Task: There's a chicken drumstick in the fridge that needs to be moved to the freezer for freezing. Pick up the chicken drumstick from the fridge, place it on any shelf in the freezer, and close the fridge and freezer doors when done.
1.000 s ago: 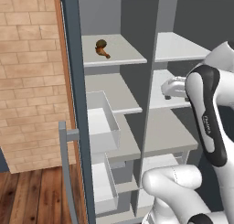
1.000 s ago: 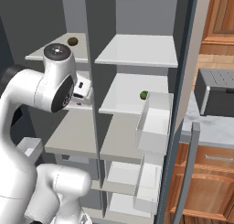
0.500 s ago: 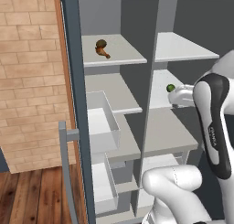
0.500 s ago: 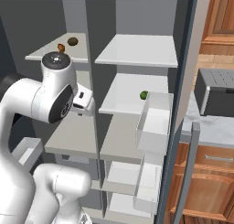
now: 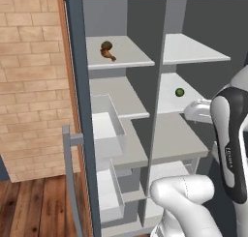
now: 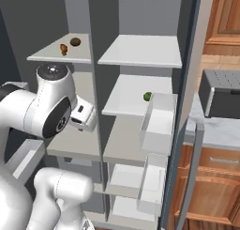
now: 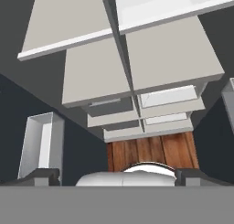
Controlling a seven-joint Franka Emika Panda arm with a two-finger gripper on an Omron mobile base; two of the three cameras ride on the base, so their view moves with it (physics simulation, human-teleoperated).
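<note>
Both tall grey doors stand open, and the shelves inside show.

In the left base view, the chicken drumstick (image 5: 109, 54) lies on the top shelf (image 5: 131, 57) of the narrow left half, in the upper left of the frame. A dark brown round lump (image 5: 106, 45) sits just behind it, touching or nearly touching. In the right base view the same drumstick (image 6: 63, 49) is small and orange in the upper left, with the lump (image 6: 75, 41) just beside it on its right.

A small green ball (image 5: 179, 92) rests on a shelf in the wider right half, near the middle of the left base view. In the right base view the ball (image 6: 147, 96) sits by a white door bin (image 6: 159, 123).

The white arm (image 6: 42, 109) fills the lower left of the right base view.

In the hand view, the two dark fingers (image 7: 39, 176) sit far apart at the bottom corners, wide open, with nothing between them. The camera there looks at grey shelves and a strip of wooden floor (image 7: 151, 150).
</note>
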